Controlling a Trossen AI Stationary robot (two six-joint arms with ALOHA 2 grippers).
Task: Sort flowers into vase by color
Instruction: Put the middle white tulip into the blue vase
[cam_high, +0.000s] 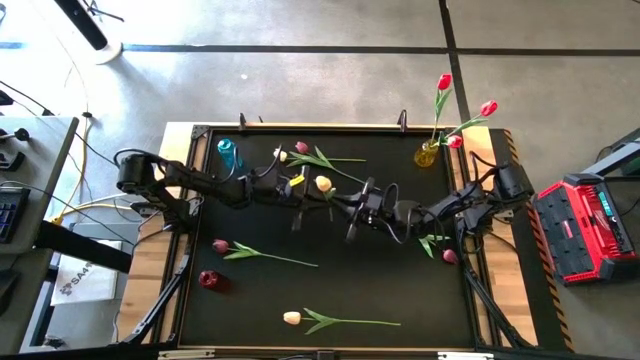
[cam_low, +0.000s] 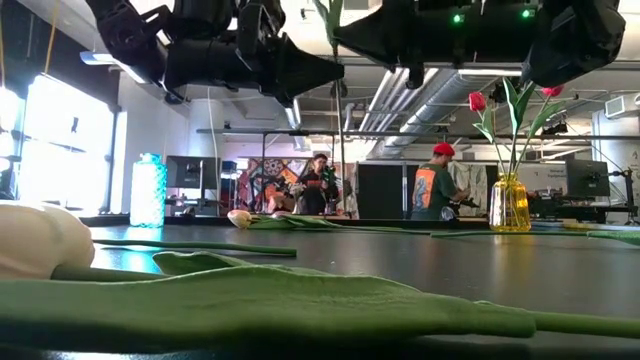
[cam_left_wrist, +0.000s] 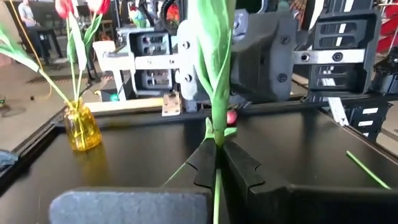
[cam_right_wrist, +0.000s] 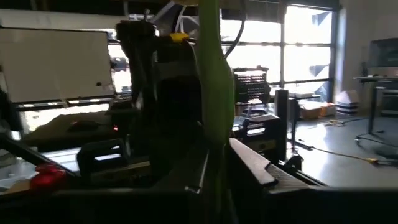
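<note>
- Left gripper (cam_left_wrist: 216, 163): fingers closed on the green stem of a tulip (cam_left_wrist: 214, 68) held over the middle of the table (cam_high: 330, 250). In the left wrist view the stem runs upright between the fingers.
- Right gripper (cam_right_wrist: 217, 171): meets the left one at mid-table, on the same stem. Its fingers bracket the stem, but whether they clamp it or have begun to part cannot be told.
- Governing relation: both grippers sit on one stem, so this looks like a hand-over between arms.
- Yellow vase (cam_high: 427, 155): at the far right corner, holding red tulips (cam_high: 487, 108); the right arm is nearer.
- Blue vase (cam_high: 228, 154): far left, nearer the left arm.
- The held flower's head is pale yellow.
</note>
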